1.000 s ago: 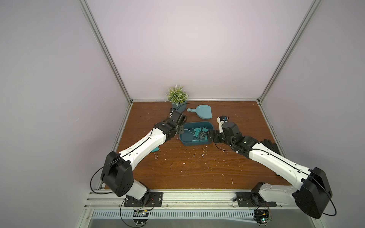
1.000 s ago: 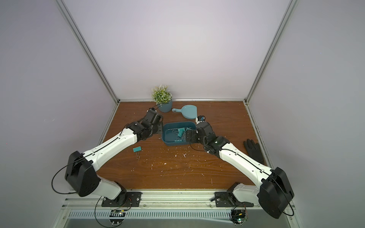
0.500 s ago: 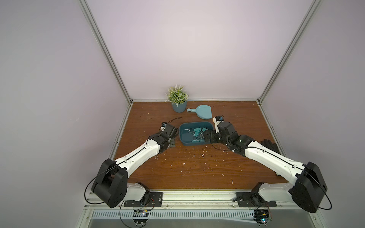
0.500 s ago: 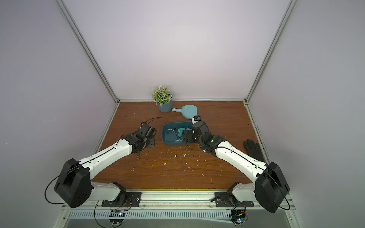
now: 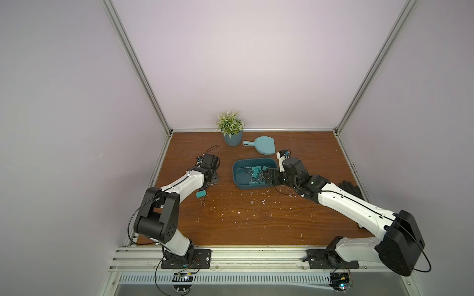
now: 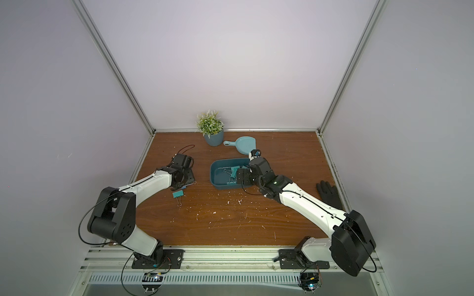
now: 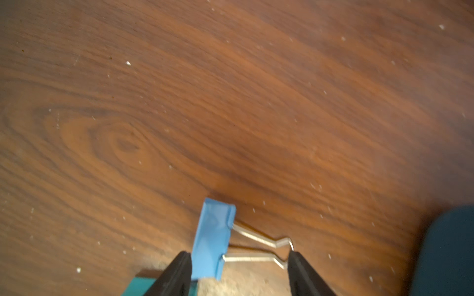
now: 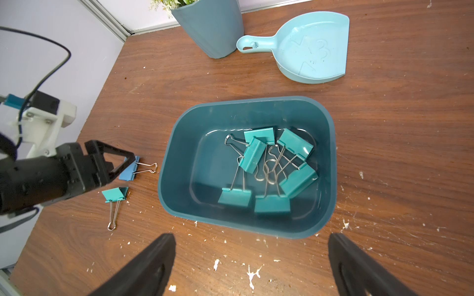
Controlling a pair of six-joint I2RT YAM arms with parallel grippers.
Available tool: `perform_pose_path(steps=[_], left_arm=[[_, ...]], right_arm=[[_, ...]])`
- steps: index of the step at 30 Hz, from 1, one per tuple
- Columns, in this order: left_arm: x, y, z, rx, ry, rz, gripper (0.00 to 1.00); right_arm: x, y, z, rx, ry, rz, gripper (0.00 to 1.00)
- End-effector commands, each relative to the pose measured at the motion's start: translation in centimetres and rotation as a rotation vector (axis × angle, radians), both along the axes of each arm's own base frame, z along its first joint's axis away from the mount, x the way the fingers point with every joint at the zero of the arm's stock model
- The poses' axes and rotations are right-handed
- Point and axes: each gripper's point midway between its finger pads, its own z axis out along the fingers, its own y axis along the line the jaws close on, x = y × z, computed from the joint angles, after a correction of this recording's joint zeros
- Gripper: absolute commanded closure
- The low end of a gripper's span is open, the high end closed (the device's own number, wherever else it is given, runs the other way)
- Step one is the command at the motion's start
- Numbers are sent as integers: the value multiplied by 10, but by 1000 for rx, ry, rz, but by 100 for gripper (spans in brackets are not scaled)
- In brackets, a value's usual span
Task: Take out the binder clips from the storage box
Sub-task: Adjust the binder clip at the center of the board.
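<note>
The dark teal storage box (image 5: 237, 176) (image 8: 166, 179) sits mid-table with several teal binder clips (image 8: 252, 157) tangled inside. Two more clips lie on the wood to its left: a teal one (image 5: 201, 194) (image 8: 115, 193) and a blue one (image 7: 213, 238) (image 8: 128, 171). My left gripper (image 7: 239, 256) is low over the blue clip, jaws apart, and the clip lies flat between the fingers (image 8: 123, 160). My right gripper (image 8: 252, 246) (image 5: 266, 176) hovers wide open at the box's right end, holding nothing.
A potted plant (image 5: 233, 138) and a light blue dustpan (image 5: 264, 145) stand behind the box. A black glove (image 5: 350, 188) lies at the right edge. White scraps (image 5: 256, 202) litter the wood in front. Walls and metal frame posts close in the table.
My left arm swung from the box's left end down to the table on the left, carrying the blue clip, and its jaws have widened. The right gripper stayed open beside the box.
</note>
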Motion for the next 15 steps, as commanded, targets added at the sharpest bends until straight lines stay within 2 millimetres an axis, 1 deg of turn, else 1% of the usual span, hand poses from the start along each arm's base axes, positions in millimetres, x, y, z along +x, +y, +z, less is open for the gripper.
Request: perform_pose_path(steps=[1,3,7,13,15], left_arm=[[13,11,3,-18,-18,27,32],[17,11,-1,-9,-9,22,31],[23,10,-15,-14,14,6,31],[37,-3,-22,-53,8,-52,33],[41,-10,-24,-78,3,-82,34]], right_arm=[[4,0,20,23,-48,-13,1],[4,0,20,21,-51,-16,1],[5,-1,22,18,-52,-19,1],[3,-4,22,10,-51,-25,0],[3,-5,23,9,-52,-27,1]])
